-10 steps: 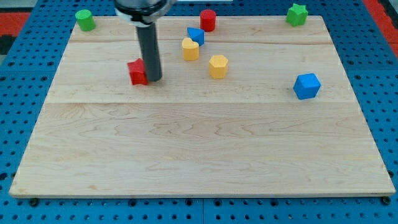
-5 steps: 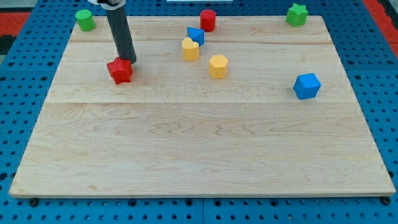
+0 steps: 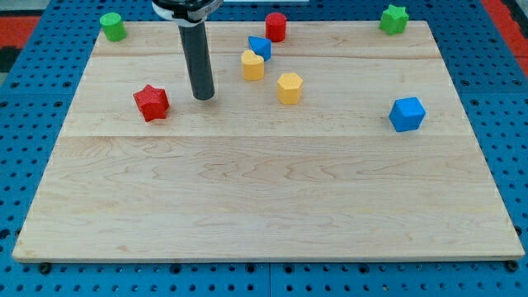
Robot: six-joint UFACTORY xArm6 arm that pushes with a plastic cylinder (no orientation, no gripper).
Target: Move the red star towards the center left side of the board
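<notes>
At the far left corner sits a green cylinder (image 3: pixel 112 25), well apart from everything else. Nearer and a little to the right lies the red star (image 3: pixel 151 101), on the left part of the board (image 3: pixel 247 206), in its far half. It looks like a small, stiff, light block that should slide easily on the smooth wood; its points may make it turn if it is pushed off-centre, so the push is best placed square on its right side, in line with its middle. My tip (image 3: pixel 204 97) stands just to the right of the star, apart from it and not touching. There are no jaws to speak of: the arm ends in a plain rod.

Further right is a cluster: a yellow block (image 3: pixel 252 64) touching a blue block (image 3: pixel 260 47), a red cylinder (image 3: pixel 275 26) beyond them, and another yellow block (image 3: pixel 289 87) nearer. Well to the right lies a blue cube (image 3: pixel 407 114), and a green star (image 3: pixel 394 18) sits at the far right corner.
</notes>
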